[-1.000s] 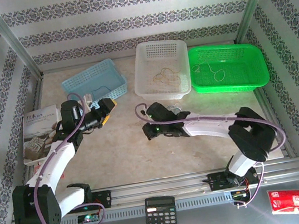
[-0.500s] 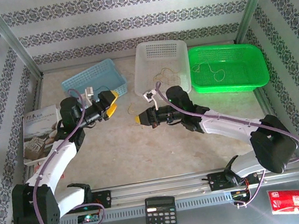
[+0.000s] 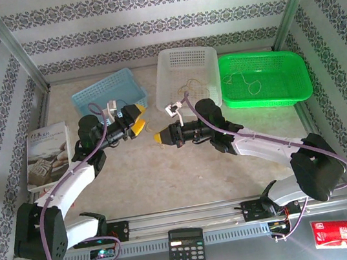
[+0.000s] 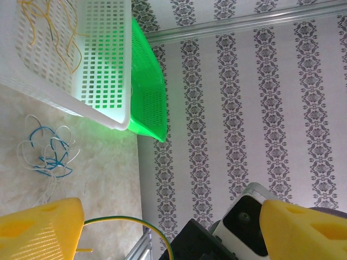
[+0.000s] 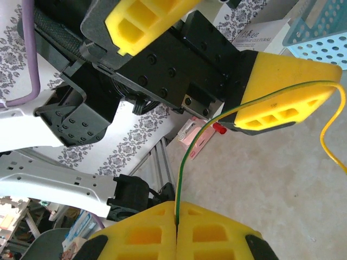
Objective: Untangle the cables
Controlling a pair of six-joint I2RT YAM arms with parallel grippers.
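- Right wrist view: the right gripper [image 5: 177, 219] has its jaws pressed together, pinching a yellow-green cable [image 5: 178, 195].
- The left gripper [image 4: 171, 233] has its jaws spread; that cable crosses one finger [image 5: 282, 92].
- Blue and white cables [image 4: 46, 157] lie tangled ahead of the left jaws, beside a white basket [image 4: 103, 81].

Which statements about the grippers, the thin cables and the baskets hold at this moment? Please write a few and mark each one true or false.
1. The right gripper is shut on a yellow-green wire. True.
2. The left gripper is shut as well. False: its fingers stand wide apart, and the wire only passes by one of them.
3. A blue and white tangle lies on the table beside the white basket. True.
4. The white basket holds no wires. False: yellowish wires lie in it.
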